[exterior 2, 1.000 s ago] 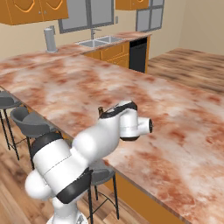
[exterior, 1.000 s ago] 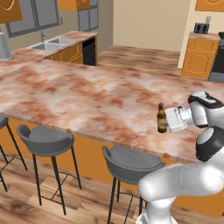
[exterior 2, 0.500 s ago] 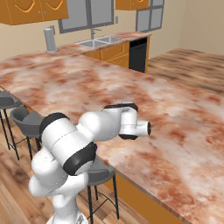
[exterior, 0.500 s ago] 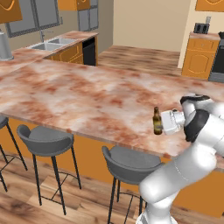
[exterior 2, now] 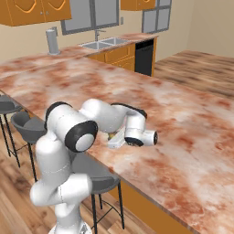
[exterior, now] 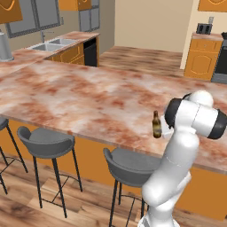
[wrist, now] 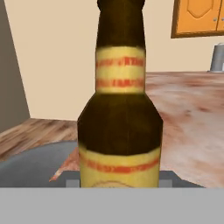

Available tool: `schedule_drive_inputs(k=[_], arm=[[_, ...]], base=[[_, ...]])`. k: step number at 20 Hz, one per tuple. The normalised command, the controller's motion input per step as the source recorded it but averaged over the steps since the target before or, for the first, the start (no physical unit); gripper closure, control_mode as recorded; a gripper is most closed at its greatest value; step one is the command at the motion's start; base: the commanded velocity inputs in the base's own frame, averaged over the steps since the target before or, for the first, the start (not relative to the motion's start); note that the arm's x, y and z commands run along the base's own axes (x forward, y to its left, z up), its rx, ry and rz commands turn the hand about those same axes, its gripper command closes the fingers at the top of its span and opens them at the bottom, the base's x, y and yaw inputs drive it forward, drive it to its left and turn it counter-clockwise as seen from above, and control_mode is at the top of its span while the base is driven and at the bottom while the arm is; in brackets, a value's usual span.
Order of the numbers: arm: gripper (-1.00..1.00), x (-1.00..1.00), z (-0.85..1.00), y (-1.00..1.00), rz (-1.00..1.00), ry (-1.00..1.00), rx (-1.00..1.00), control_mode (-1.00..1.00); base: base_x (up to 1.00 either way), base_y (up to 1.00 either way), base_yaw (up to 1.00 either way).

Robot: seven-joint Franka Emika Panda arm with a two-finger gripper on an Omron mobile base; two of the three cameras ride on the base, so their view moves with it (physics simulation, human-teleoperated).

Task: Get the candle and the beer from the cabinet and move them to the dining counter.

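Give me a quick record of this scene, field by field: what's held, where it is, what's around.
held item: beer, upright, brown bottle with tan label
holder: tool, closed on the bottle
location: near edge of the dining counter
contact with counter: cannot tell
below the edge: grey stools
background: sink, orange wall cabinet

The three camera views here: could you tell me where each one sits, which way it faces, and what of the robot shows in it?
Left base view: behind the arm to its left, looking forward and down over the dining counter; the white arm rises at lower right, with the beer upright beside its wrist.
Right base view: behind the arm to its right, looking across the same counter toward the sink; the arm rises at lower left.
Hand view: on the hand, looking along the gripper at the bottle close up.
Both base views share the counter, sink and stools.
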Motion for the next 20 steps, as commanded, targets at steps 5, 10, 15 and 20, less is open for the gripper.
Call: schedule_drive_inputs(k=[5, 10, 15, 20], arm=[[1.0, 0.33, -0.34, -0.1, 0.03, 0.0, 0.12, -1.0], [1.0, 0.38, -0.23, -0.15, 0.08, 0.0, 0.09, -1.0], [1.0, 0.36, -0.26, -0.11, 0.11, -0.04, 0.05, -1.0], [1.0, 0.22, -0.25, 0.01, 0.09, -0.13, 0.0, -1.0]], base=[[0.0, 0.0, 0.0], [0.0, 0.0, 0.0], [0.0, 0.0, 0.0], [0.0, 0.0, 0.0]])
